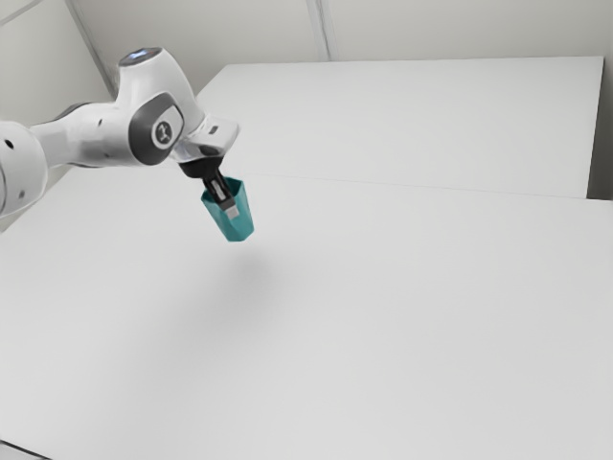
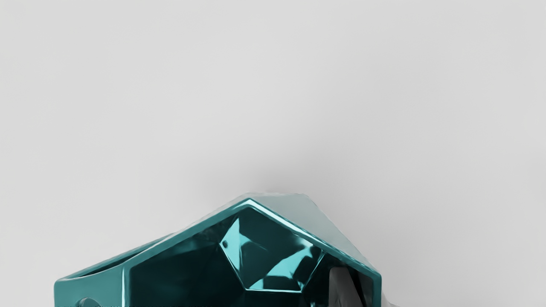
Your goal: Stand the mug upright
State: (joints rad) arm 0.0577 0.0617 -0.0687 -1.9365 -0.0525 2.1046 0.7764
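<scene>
Above the tabletop (image 1: pixel 412 316), your mug (image 1: pixel 239 226) leans, mouth upward.
Your tool (image 1: pixel 231 208) pinches its wall, one finger inside. It looks mostly righted, though not standing; levelling it, seating its base and letting go seem left for you.

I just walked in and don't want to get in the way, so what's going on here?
A robot arm has a teal mug pinched by its wall in its black gripper, with one finger inside the mug and the other outside. The mug is tilted, its mouth toward the gripper and its base pointing downward. Going by the soft shadow below, it seems to be held above the white table, not yet set down upright.
</scene>
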